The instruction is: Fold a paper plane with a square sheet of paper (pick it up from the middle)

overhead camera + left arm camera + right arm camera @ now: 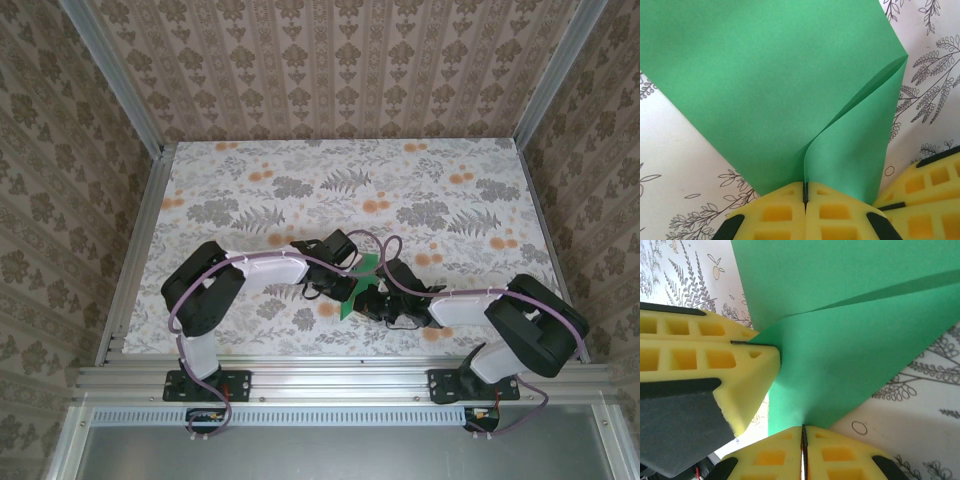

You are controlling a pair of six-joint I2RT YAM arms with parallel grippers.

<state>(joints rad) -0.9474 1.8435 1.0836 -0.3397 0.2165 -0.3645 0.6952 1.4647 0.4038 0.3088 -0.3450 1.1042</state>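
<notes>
The floral tabletop (300,180) is being crowded, low in the centre of the top view, by two arms bent inward toward one another: the left arm (250,268) from the lower left, the right arm (520,320) from the lower right. Between their tips the paper (765,90) is being held, with green slivers of it being shown just above the tabletop's near edge. In the left wrist view it is being spread across the upper frame, with one flap being curled over from the right in a soft, uncreased bend. Whether any part is being rested on the tabletop cannot be told.

The left end effector (805,194) is being pressed together on a low edge of the paper, at the bottom centre of its own view. The right end effector (802,435) is being held slightly open at the paper's edge at the bottom centre of its view. The two are being held just beside each other.

Several faults are being risked, judging from this. The thin sheet is likely being crowded between two close grippers, so any push together could crumple it. Because the bend is not being guided by a crease, a crooked fold could be set. The left grip on so narrow an edge could also slip.
</notes>
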